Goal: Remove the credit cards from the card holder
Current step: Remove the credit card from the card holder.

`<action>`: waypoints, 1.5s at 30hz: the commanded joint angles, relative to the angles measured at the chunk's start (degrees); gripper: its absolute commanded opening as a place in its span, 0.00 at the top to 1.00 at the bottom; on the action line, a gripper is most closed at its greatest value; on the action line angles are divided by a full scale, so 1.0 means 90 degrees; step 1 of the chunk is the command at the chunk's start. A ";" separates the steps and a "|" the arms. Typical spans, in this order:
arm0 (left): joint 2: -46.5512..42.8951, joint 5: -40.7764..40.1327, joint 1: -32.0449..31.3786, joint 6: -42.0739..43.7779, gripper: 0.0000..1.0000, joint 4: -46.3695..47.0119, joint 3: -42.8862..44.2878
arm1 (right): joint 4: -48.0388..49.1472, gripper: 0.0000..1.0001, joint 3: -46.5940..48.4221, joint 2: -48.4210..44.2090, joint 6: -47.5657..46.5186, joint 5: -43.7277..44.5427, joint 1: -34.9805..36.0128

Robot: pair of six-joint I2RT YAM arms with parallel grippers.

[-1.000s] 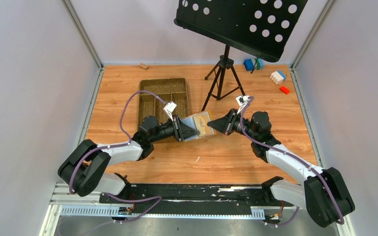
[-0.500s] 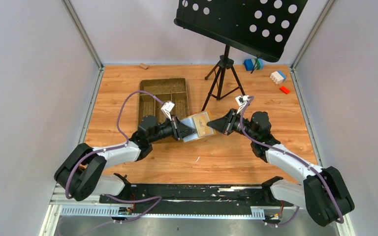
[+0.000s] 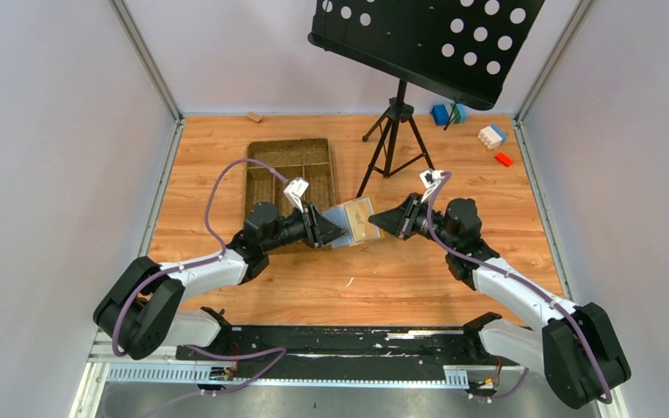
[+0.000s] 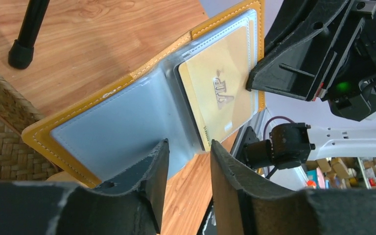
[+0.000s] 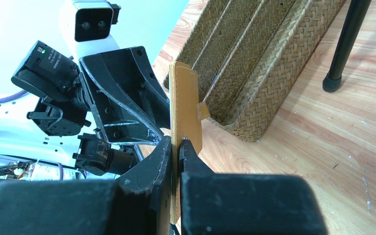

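The card holder (image 3: 353, 224) hangs opened out above the worktop (image 3: 357, 287), in the gap between the two arms and just off the near right corner of the brown woven tray (image 3: 287, 170). The right end effector (image 5: 176, 144) is closed tight on the outer mustard edge of one half, its two fingers pinching the leather from either side and carrying the wallet edge-up. In the left wrist view the grey-blue lining faces the camera, and a tan-gold credit card (image 4: 220, 98) with raised lettering sits inside the clear pocket of the half nearest the right arm. The left end effector (image 4: 189, 147) is partly parted: its fingers are both in front of the wallet's open inner face near the fold, with an empty gap between them, so it has no grip on anything. Whether other cards lie behind the tan one cannot be told. A black music stand (image 3: 392, 131) stands on its tripod farther back
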 commanded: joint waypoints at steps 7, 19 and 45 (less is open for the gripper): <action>-0.0579 -0.0573 0.0029 0.0456 0.24 -0.0584 0.0007 | 0.0076 1.00 -0.0025 -0.0661 -0.0040 0.0184 0.0017; -0.0778 -0.0278 -0.0004 0.0221 0.00 0.0343 -0.0285 | 0.0079 1.00 -0.0495 -0.2065 0.0022 0.0780 -0.0074; -0.3007 -0.1932 -0.0091 0.0463 0.00 0.0939 -0.1537 | -0.0132 1.00 -0.0745 -0.2735 0.0143 0.1646 -0.0082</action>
